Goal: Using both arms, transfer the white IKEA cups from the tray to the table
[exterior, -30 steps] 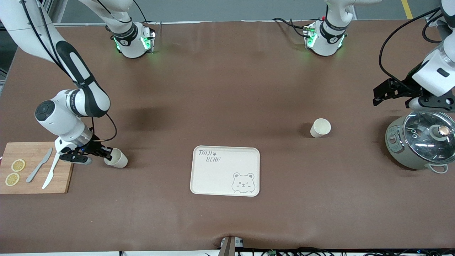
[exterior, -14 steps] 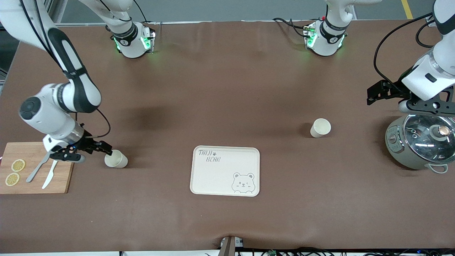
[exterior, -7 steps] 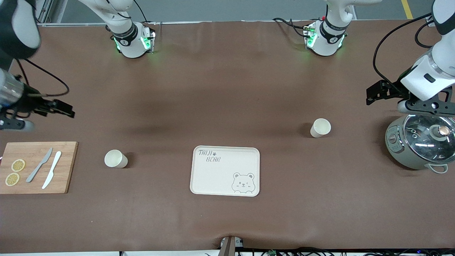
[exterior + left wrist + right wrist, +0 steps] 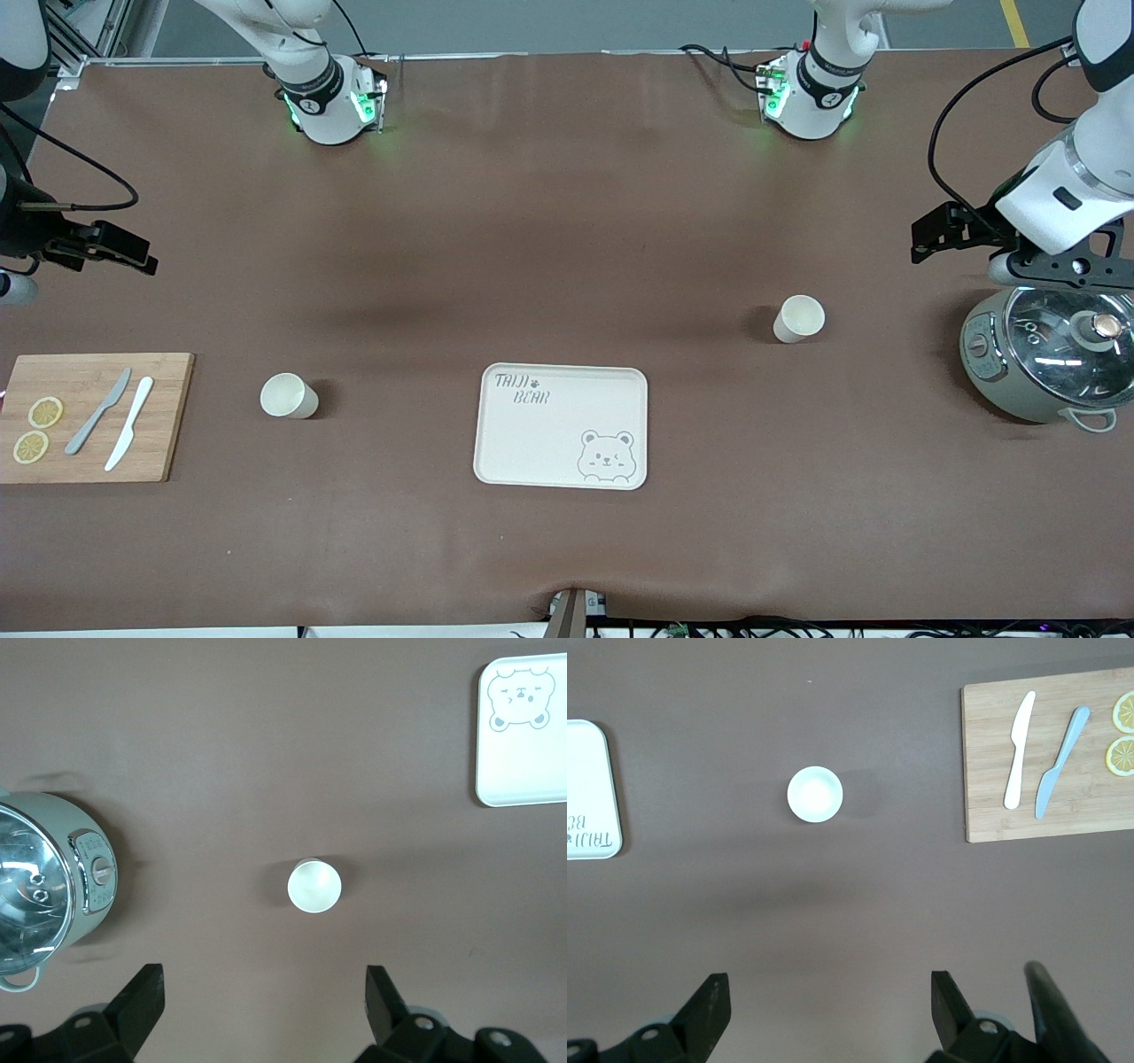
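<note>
Two cream-white cups stand upright on the brown table, both outside the tray. One cup (image 4: 288,396) is between the cutting board and the tray, and also shows in the right wrist view (image 4: 815,794). The other cup (image 4: 799,318) is toward the left arm's end, and also shows in the left wrist view (image 4: 314,885). My right gripper (image 4: 142,257) is open and empty, high over bare table at the right arm's end (image 4: 831,1005). My left gripper (image 4: 921,241) is open and empty, up over the table beside the cooker (image 4: 264,1001).
A cream tray with a bear drawing (image 4: 562,425) lies mid-table, nearer the front camera than both cups. A wooden cutting board (image 4: 89,416) holds two knives and lemon slices at the right arm's end. A grey cooker with a glass lid (image 4: 1050,354) stands at the left arm's end.
My right gripper has let go of the cup beside the board and risen away toward the table's end. That cup stays upright. The left gripper has barely moved.
</note>
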Motion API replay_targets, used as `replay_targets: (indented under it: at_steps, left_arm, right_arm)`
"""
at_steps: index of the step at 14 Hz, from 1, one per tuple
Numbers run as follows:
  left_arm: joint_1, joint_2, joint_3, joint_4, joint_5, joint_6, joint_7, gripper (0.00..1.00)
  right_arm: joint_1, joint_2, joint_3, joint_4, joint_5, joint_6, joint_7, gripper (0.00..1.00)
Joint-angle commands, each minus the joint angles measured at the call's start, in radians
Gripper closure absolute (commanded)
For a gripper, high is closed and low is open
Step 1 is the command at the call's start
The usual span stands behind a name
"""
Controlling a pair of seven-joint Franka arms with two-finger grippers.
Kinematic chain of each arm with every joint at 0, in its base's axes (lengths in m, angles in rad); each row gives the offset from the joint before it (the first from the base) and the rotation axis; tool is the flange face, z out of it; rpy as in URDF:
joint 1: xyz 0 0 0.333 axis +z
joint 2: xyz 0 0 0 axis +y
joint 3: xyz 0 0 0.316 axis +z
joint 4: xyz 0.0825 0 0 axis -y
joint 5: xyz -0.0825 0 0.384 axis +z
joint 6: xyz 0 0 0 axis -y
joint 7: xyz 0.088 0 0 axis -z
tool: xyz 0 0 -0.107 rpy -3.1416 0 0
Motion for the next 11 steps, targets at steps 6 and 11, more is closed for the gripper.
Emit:
replay_targets:
  at_steps: [6, 11]
  left_arm:
    - [-0.007, -0.001, 0.000, 0.009, 0.011, -0.012, -0.003, 0.00]
    - [-0.009, 0.001, 0.000, 0.007, 0.011, -0.014, -0.003, 0.00]
  right_arm:
    - [0.001, 0.002, -0.004, 0.014, -0.020, -0.029, 0.007, 0.00]
    - [0.001, 0.000, -0.002, 0.014, -0.020, -0.055, 0.012, 0.00]
